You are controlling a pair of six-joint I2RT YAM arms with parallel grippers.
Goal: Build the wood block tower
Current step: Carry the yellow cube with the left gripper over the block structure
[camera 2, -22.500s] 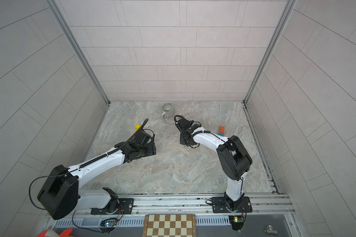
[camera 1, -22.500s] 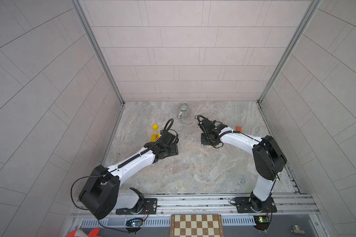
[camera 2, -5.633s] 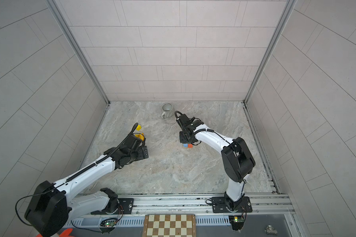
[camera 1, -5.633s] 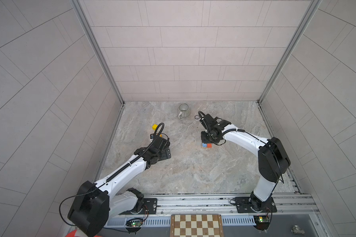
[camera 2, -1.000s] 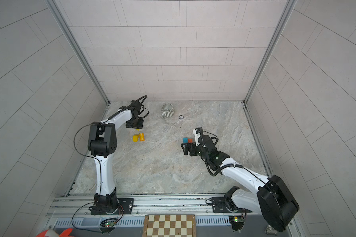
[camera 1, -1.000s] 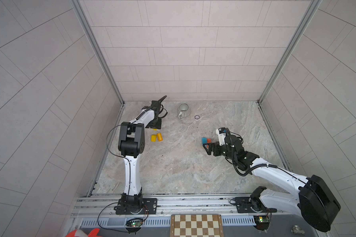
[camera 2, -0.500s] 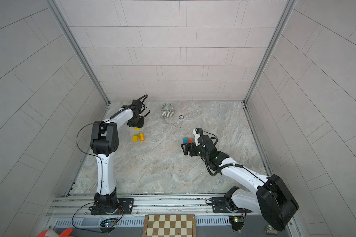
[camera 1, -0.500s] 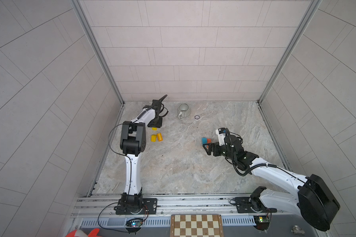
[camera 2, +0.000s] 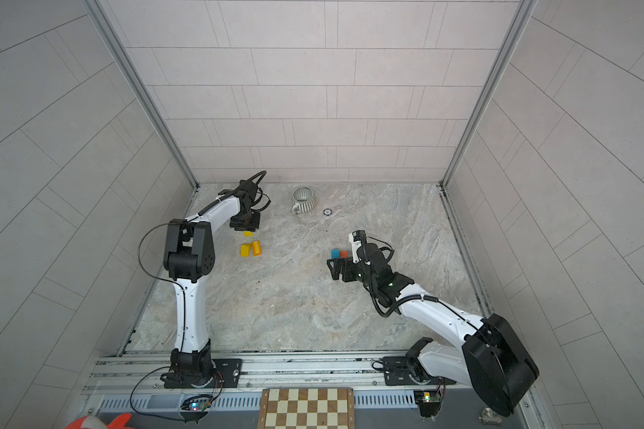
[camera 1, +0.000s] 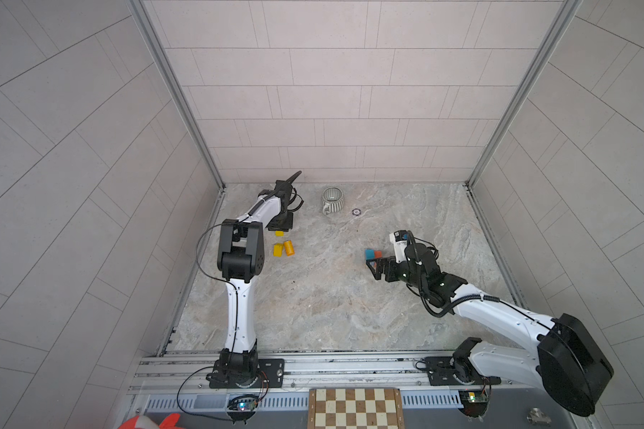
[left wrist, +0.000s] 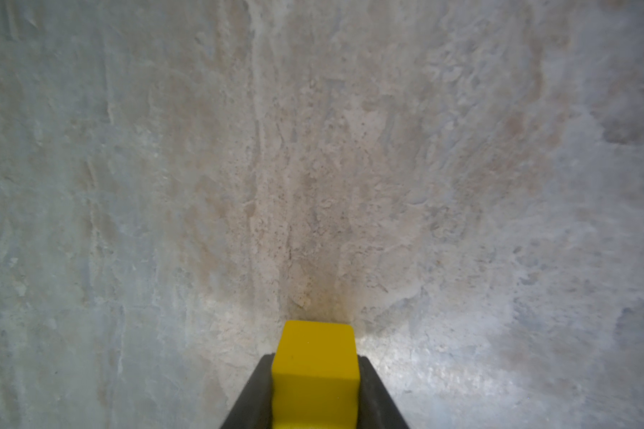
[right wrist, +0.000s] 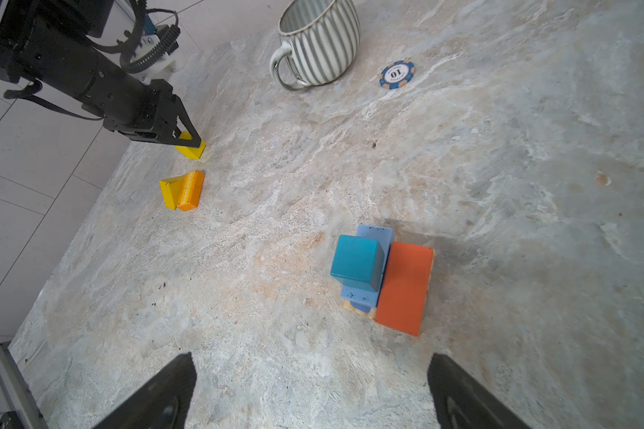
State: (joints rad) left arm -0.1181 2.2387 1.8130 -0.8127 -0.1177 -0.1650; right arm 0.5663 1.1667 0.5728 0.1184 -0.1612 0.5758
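- Elbow of the left arm (camera 1: 238,245) has drifted toward the middle since a second ago; right arm (camera 1: 499,315) hasn't budged.
- Jaws of the left gripper (left wrist: 315,393) pinch a yellow block (left wrist: 315,353) down at the table (right wrist: 499,185). Only the wrist views show it; the top views hide the grip.
- Wide-open, empty right gripper (right wrist: 309,386) sits just short of the tower (right wrist: 383,275), mid-right of the table.
- Its bottom block (right wrist: 354,308) is mostly covered.

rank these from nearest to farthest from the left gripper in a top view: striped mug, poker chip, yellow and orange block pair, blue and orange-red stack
From the left gripper, closed on a yellow block:
1. Yellow and orange block pair, close beside it.
2. Striped mug, back and to the right.
3. Poker chip, just beyond the mug.
4. Blue and orange-red stack, farthest right.
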